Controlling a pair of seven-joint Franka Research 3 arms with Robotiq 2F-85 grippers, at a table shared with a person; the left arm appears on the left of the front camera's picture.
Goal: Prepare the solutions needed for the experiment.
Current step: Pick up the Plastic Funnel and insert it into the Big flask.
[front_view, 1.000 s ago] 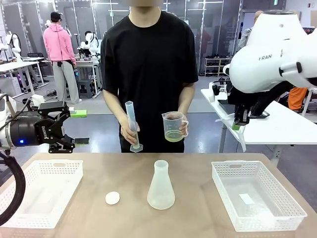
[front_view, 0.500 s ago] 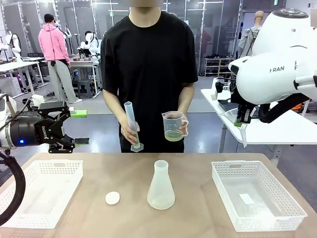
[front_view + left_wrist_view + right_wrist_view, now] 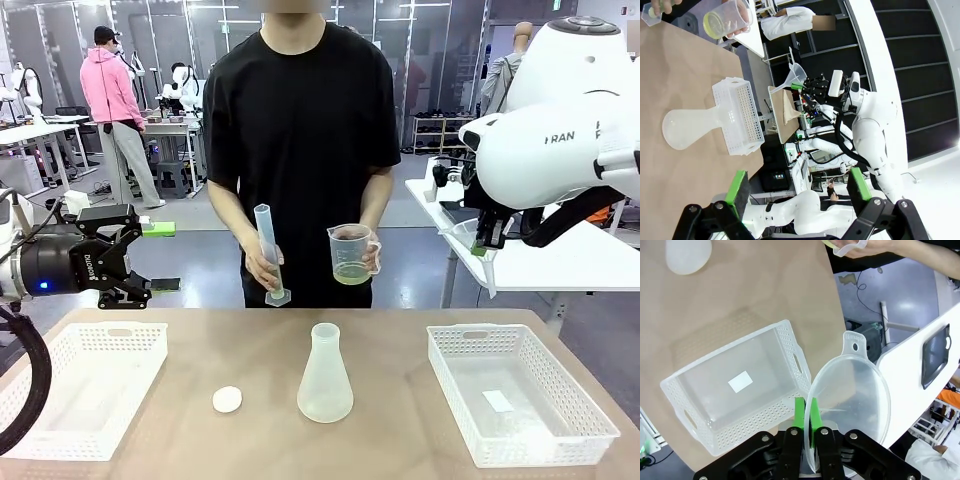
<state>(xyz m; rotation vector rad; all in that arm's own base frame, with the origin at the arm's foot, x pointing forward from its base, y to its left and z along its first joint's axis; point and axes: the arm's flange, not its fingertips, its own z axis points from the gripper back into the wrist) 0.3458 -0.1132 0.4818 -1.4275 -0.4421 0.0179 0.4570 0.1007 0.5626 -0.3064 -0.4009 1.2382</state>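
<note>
Across the table (image 3: 400, 340) from the robot, the person (image 3: 300, 120) is holding a clear beaker (image 3: 350, 255) by its handle just right of centre in the front view. The solutions (image 3: 351, 275) are sitting in its bottom as a shallow, pale yellow-green layer. The left wrist view is catching the same liquid (image 3: 715, 24) in its upper left corner. In the other fist the person is tilting a graduated cylinder (image 3: 268, 255), base down. Both vessels are hanging over the table's far edge, seemingly so that a measured pour can follow.

Below and between them, in the lower middle of the frame, a frosted conical flask (image 3: 325, 375) is standing upright with its mouth open. I take it for the receiver. Its small white cap (image 3: 227, 399) is lying just beside it to the left, off so the neck is free.

At the right of the front view the right hand (image 3: 483, 245) is gripping a clear funnel (image 3: 468, 233), raised well apart from the flask. From its wrist camera, the green pads (image 3: 799, 415) are pinching the funnel's (image 3: 850, 410) thin rim shut between them. That grip is leaving the spout free, probably for seating in the flask's neck. The right basket (image 3: 695, 400) is lying beneath it.

At the left edge, the left hand (image 3: 160, 257) is hovering with jaws spread wide and nothing between them. It is above the far rim of the left basket (image 3: 60, 335) and pointing toward the middle, likely ready to take something.
</note>
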